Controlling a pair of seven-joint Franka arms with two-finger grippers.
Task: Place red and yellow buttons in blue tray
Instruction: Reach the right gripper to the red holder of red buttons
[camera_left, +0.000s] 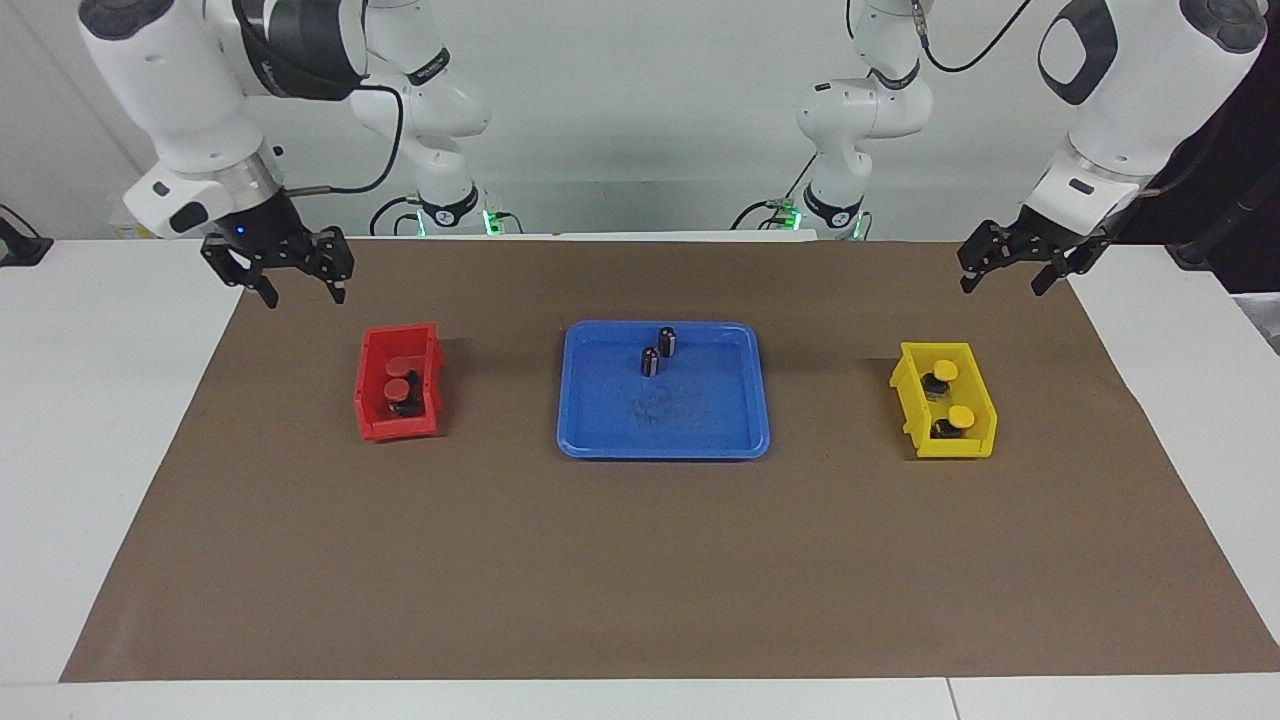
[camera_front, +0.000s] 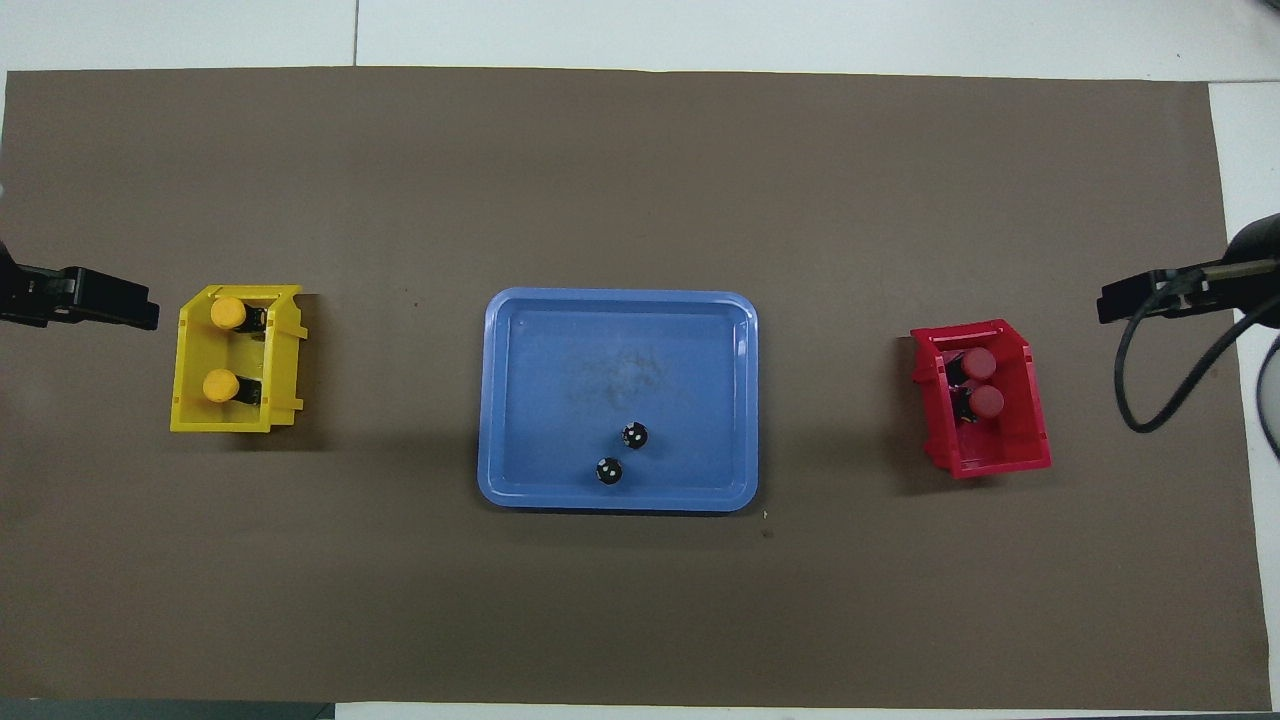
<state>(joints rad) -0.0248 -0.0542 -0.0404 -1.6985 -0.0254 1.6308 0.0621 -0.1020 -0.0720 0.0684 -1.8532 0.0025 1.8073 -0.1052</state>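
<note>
Two red buttons (camera_left: 399, 366) (camera_front: 978, 362) lie in a small red bin (camera_left: 372, 405) (camera_front: 1030, 440) toward the right arm's end of the table. Two yellow buttons (camera_left: 945, 371) (camera_front: 228, 313) lie in a small yellow bin (camera_left: 975, 448) (camera_front: 190, 400) toward the left arm's end. The blue tray (camera_left: 700, 425) (camera_front: 560, 400) sits between the bins. My right gripper (camera_left: 305, 297) (camera_front: 1140, 300) hangs open and empty over the mat beside the red bin. My left gripper (camera_left: 1003, 287) (camera_front: 100, 305) hangs open and empty over the mat's edge beside the yellow bin.
Two black cylinders (camera_left: 667, 341) (camera_left: 650, 361) (camera_front: 634, 435) stand in the blue tray, on the side nearer to the robots. A brown mat (camera_left: 640, 560) covers most of the white table. A black cable (camera_front: 1150, 400) loops from the right arm.
</note>
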